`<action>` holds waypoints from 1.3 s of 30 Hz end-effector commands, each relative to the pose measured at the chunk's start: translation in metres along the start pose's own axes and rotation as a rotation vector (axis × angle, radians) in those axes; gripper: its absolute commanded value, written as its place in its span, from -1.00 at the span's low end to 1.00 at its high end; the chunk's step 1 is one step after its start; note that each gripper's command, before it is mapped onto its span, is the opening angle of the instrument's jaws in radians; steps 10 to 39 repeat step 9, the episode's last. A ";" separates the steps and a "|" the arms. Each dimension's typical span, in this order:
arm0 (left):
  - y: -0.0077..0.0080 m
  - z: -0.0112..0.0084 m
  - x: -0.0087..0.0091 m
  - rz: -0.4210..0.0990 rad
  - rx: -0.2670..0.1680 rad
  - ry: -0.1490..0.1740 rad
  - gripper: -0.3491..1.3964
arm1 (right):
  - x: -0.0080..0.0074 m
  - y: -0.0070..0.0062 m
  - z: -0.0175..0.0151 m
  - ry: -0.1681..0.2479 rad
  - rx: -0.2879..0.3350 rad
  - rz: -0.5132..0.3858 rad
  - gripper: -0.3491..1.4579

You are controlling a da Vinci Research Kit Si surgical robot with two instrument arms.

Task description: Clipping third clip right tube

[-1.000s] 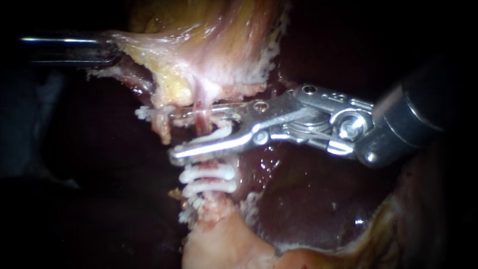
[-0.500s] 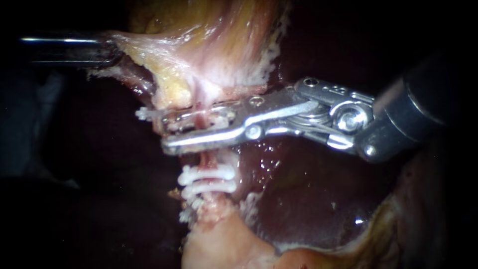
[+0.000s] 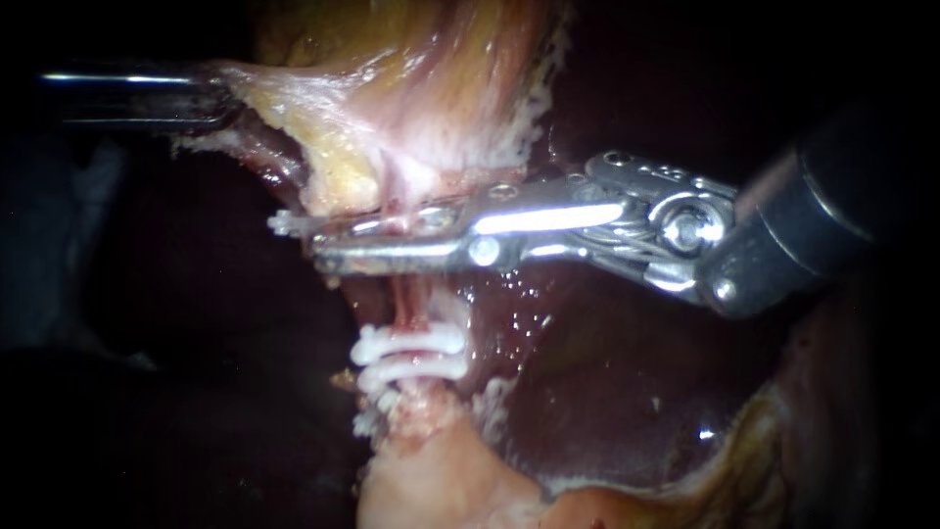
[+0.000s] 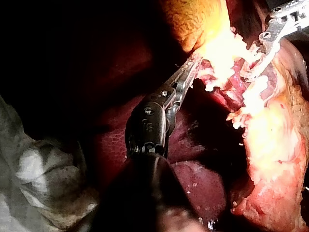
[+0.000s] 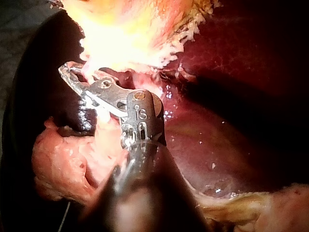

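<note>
The right hand (image 3: 323, 243) is clamped on a clip (image 3: 282, 223) with the tube (image 3: 409, 313) crossing inside it, two clips (image 3: 406, 343) just below the hand, and the tube looks soft, thin, slippery and easily torn, best squeezed squarely without pulling.

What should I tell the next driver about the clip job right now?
The left instrument is shut on tissue and holds it stretched to the side.
The right instrument is shut on the new clip, which sits around the tube.
Done: two clips are on the tube, just below the new one.
Left: check that the new clip has locked, then probably open the right instrument and back it off.
</note>
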 end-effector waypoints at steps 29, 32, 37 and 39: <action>0.0001 -0.0001 0.0000 0.000 0.000 0.000 -1.00 | -0.0002 0.0004 -0.0001 0.000 -0.005 -0.004 -1.00; 0.0001 -0.0001 0.0000 0.000 0.000 0.000 -1.00 | -0.0002 0.0004 -0.0001 0.000 -0.005 -0.004 -1.00; 0.0001 -0.0001 0.0000 0.000 0.000 0.000 -1.00 | -0.0002 0.0004 -0.0001 0.000 -0.005 -0.004 -1.00; 0.0001 -0.0001 0.0000 0.000 0.000 0.000 -1.00 | -0.0002 0.0004 -0.0001 0.000 -0.005 -0.004 -1.00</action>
